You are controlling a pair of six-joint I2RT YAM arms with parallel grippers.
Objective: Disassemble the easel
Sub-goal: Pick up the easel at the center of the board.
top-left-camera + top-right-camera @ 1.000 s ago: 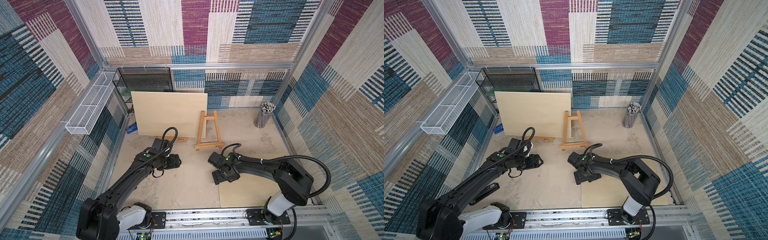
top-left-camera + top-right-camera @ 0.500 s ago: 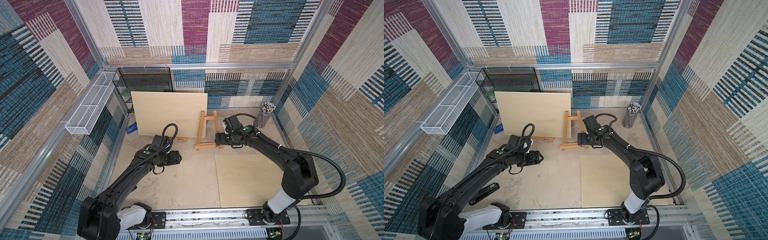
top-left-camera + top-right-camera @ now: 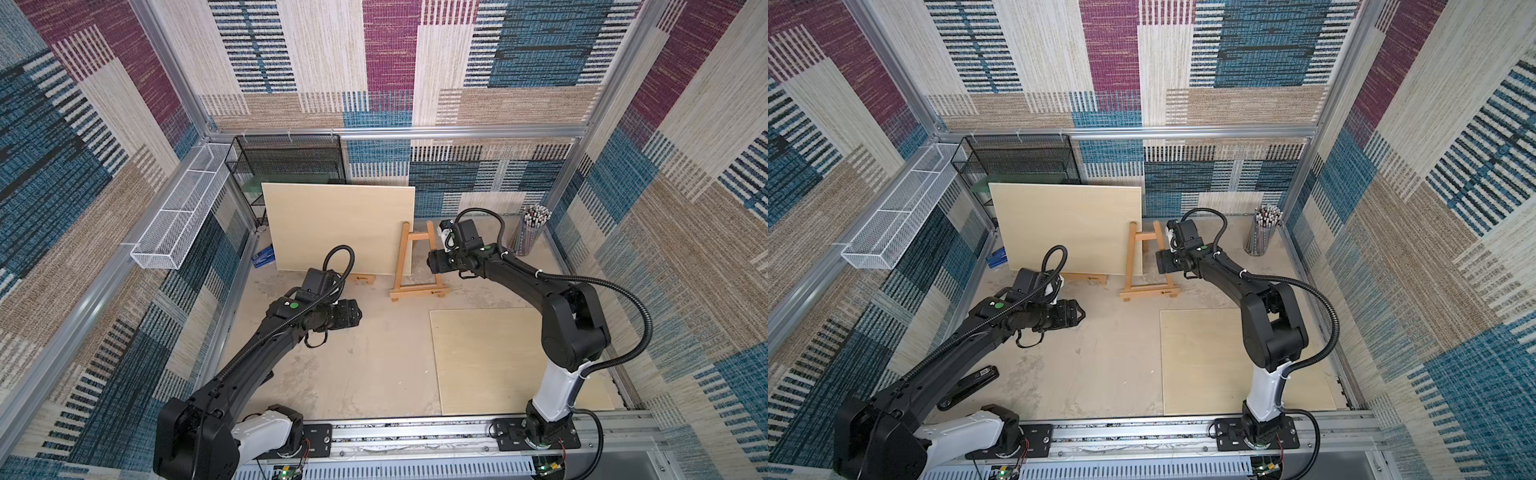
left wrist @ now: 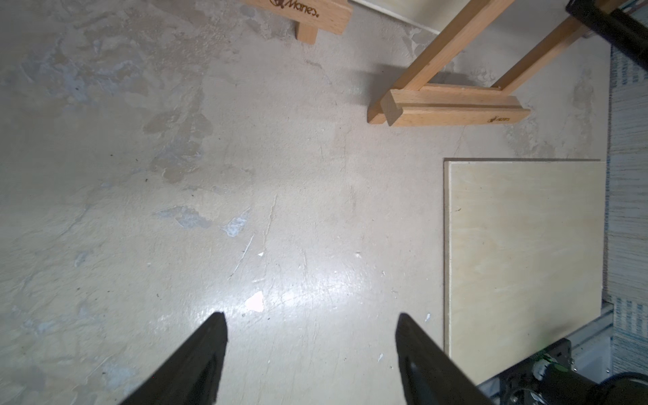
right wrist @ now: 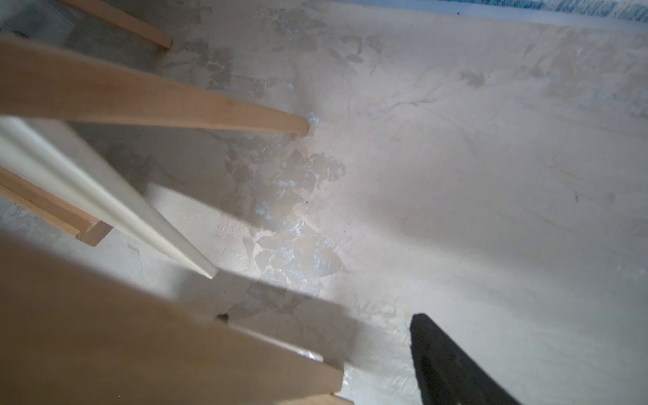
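We see a scuffed beige surface point(image 3: 374, 365) walled by patterned woven panels point(image 3: 390, 50). The small wooden A-frame easel point(image 3: 417, 289) stands near the back. The left end effector point(image 4: 310, 319) hangs with fingers apart. The right end effector point(image 3: 433, 262), a second ago over the flat pale board point(image 3: 490, 357), is now at the easel's leg; its fingers are still wide open.

You have two easels point(image 3: 417, 289), two pale boards point(image 3: 338, 228), one pencil cup point(image 3: 527, 239), one white wire basket point(image 3: 178, 216), one black mesh rack point(image 3: 286, 162), two robot arms point(image 3: 519, 276).

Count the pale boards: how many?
2. The upright board leans on the easel at the back; the flat board lies on the floor in front. Others may hide behind.
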